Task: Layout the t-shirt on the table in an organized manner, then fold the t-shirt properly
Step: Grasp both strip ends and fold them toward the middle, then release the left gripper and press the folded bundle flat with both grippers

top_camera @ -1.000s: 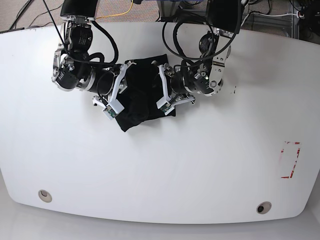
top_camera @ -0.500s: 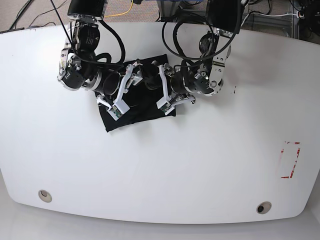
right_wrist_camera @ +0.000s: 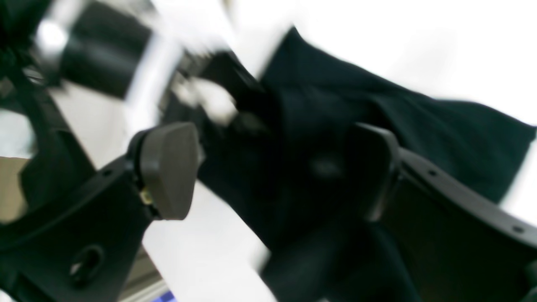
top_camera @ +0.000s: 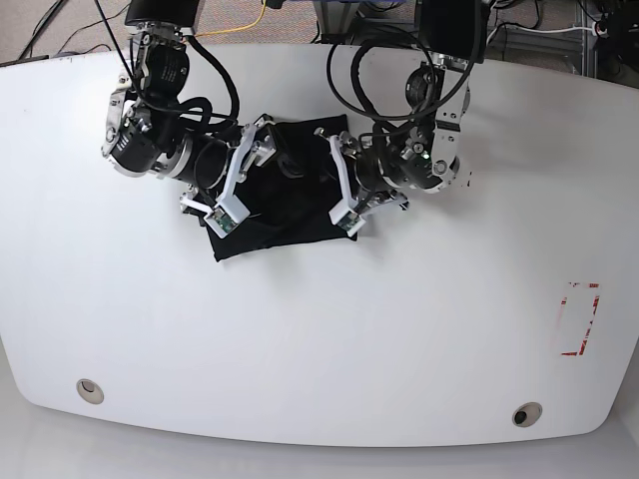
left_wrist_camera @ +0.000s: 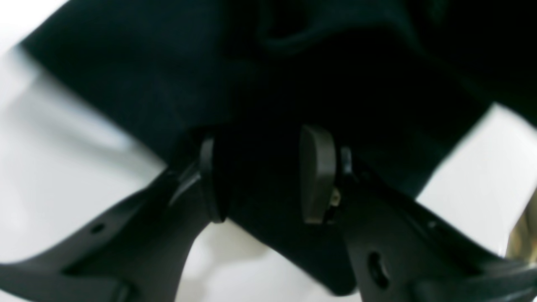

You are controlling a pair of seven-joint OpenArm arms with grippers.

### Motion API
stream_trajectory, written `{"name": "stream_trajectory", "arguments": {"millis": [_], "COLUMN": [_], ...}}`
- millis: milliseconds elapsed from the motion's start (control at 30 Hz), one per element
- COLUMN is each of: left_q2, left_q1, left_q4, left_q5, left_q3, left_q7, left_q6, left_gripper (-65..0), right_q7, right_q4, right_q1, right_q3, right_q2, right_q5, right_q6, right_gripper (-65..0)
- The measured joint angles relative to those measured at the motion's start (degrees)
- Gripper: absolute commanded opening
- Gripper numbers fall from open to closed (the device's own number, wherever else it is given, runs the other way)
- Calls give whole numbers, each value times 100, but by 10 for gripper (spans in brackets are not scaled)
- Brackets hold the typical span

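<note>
Spread wide over dark cloth: right gripper (right_wrist_camera: pixel 268 176), nothing pinched between its pads, likely freed to reach for a fresh edge. Part open over the cloth: left gripper (left_wrist_camera: pixel 264 176), with no fold clamped between its pads. Lying as a compact folded rectangle on the glossy white tabletop (top_camera: pixel 319 339), toward its far edge: black short-sleeved cloth t-shirt (top_camera: pixel 275 225). Flanked by both grippers, one at each end; print not visible.

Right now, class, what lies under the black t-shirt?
The white table shows all round the folded t-shirt, so it rests on the tabletop. Whatever lies directly beneath the cloth, and its chest print, is covered.
</note>
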Motion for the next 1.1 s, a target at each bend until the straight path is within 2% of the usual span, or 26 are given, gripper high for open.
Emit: {"name": "stream_trajectory", "arguments": {"millis": [200, 400, 567, 700, 800, 900, 933, 1100], "left_q2": [-48, -264, -509, -649, -772, -776, -769, -769], "left_q1": [-13, -15, -2, -4, 2, -2, -11, -101], "left_q4": [271, 479, 481, 369, 243, 105, 39, -310], "left_q5": [-817, -1434, -1628, -1655, -1620, -1631, -1635, -1624], "left_q3": [-299, -756, -1224, -1526, -1576, -1572, -1563, -1172], "left_q7": [2, 0, 9, -39, -61, -129, -168, -177], "left_q6": [13, -2, 0, 11, -26, -299, -396, -466], "left_gripper": [-411, -411, -411, -411, -411, -411, -411, -413], "right_q7": [11, 17, 31, 328, 638, 938, 1069, 1770], "right_q4": [4, 4, 4, 4, 4, 4, 4, 4], "right_q1": [-2, 0, -2, -44, -107, -208, -232, -291], "right_q3": [109, 179, 166, 151, 133, 120, 59, -546], "right_q2": [175, 470, 507, 619, 654, 632, 634, 632], "right_q5": [2, -44, -37, -136, -470, -966, -1134, -2079], "right_q6": [2, -4, -2, 0, -2, -2, -2, -2], "right_gripper": [-125, -125, -125, -125, -125, -125, -125, -125]}}
